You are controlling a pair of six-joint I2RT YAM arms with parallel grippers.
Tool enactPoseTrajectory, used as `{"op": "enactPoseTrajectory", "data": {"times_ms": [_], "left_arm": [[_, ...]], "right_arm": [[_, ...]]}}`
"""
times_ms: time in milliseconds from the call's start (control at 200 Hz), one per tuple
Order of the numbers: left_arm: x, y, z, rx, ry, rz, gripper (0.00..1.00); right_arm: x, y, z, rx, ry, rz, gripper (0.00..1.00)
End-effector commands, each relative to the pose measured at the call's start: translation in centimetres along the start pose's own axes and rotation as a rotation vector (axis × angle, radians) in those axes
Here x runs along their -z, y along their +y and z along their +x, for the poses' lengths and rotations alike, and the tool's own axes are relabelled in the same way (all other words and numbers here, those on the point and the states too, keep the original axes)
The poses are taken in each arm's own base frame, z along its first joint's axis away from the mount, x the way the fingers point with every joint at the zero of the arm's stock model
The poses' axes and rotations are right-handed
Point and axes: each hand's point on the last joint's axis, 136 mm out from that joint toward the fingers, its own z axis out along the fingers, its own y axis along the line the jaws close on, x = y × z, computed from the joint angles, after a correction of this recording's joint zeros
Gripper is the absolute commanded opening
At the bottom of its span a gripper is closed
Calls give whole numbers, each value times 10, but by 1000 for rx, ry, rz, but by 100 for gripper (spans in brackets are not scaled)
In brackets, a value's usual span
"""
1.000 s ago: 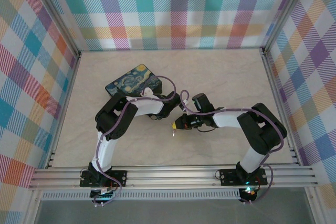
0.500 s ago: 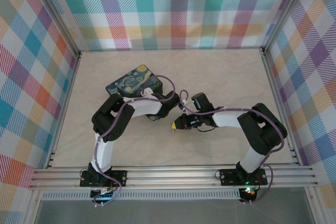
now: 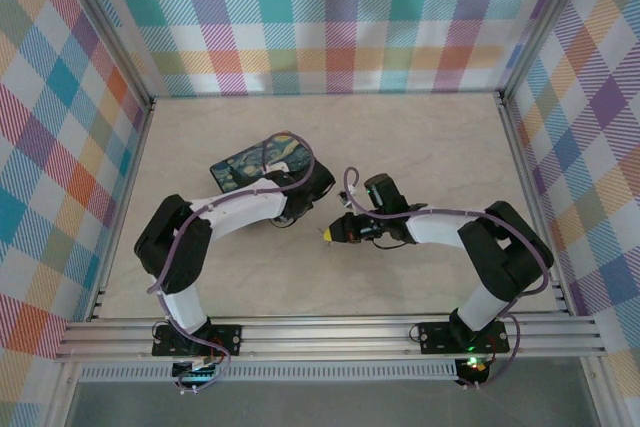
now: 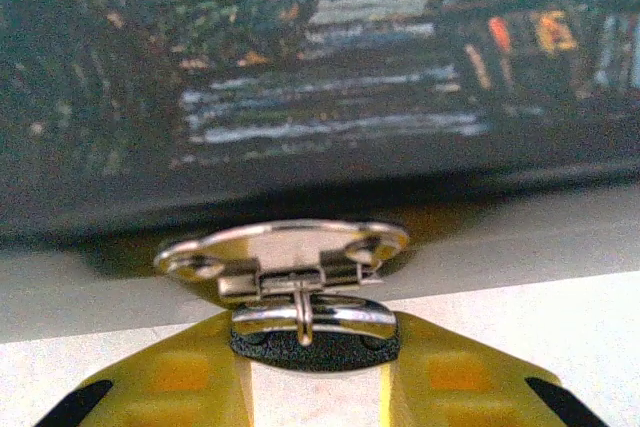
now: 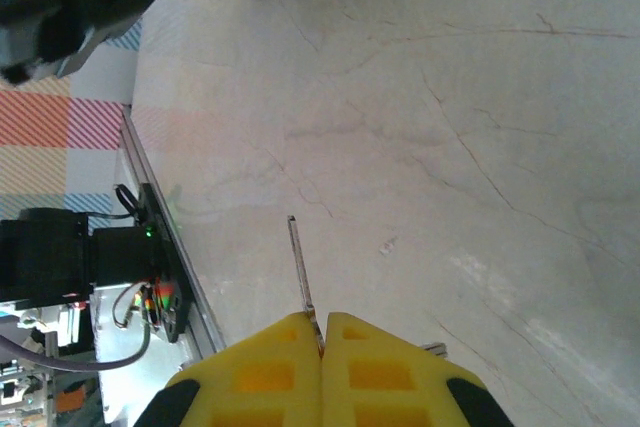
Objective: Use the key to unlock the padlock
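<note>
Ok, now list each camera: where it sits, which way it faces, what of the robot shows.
Top external: above and behind the bases, facing down on the table; both arms, left gripper, right gripper.
Left wrist: on that wrist, facing low past its yellow fingers at the padlock they clamp, night-sky box behind.
Right wrist: on that wrist, facing along the table past shut fingers pinching the key.
Shared: top external and left wrist both show the box.

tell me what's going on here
The left gripper is shut on the padlock, right beside the box. The right gripper pinches the key, its blade sticking out over the table. Key and padlock are apart, so the key is not yet inserted.
</note>
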Motion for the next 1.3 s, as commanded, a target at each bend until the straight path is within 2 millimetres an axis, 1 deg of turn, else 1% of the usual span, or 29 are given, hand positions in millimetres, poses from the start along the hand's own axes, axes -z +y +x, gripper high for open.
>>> {"op": "enactPoseTrajectory", "data": {"times_ms": [0,55,190,360,480,730,905,1030,1055,1070,1295], "left_arm": [[22,0,15,-66,110,56,0],[29,-1,16,-77,147,75,0],[42,0,16,-88,238,111,0],[54,0,17,-105,320,135,0],[58,2,18,-105,363,143,0],[68,3,16,-63,423,189,0],[74,6,9,-59,415,184,0],[75,6,9,-51,426,190,0],[75,6,9,-51,429,191,0],[75,6,9,-49,432,192,0],[80,5,11,-23,461,211,0]], "right_arm": [[-12,28,-9,18,-15,-83,0],[-16,30,-10,5,-26,-89,0],[-21,32,-20,-19,-70,-92,0],[-27,46,-25,-9,-91,-110,0],[-32,49,-26,-9,-98,-110,0],[-31,55,-29,-14,-121,-136,0],[-31,53,-30,-44,-134,-129,0],[-31,54,-30,-60,-161,-135,0],[-32,51,-29,-70,-157,-130,0],[-31,56,-32,-53,-171,-147,0],[-34,60,-34,-53,-184,-166,0]]}}
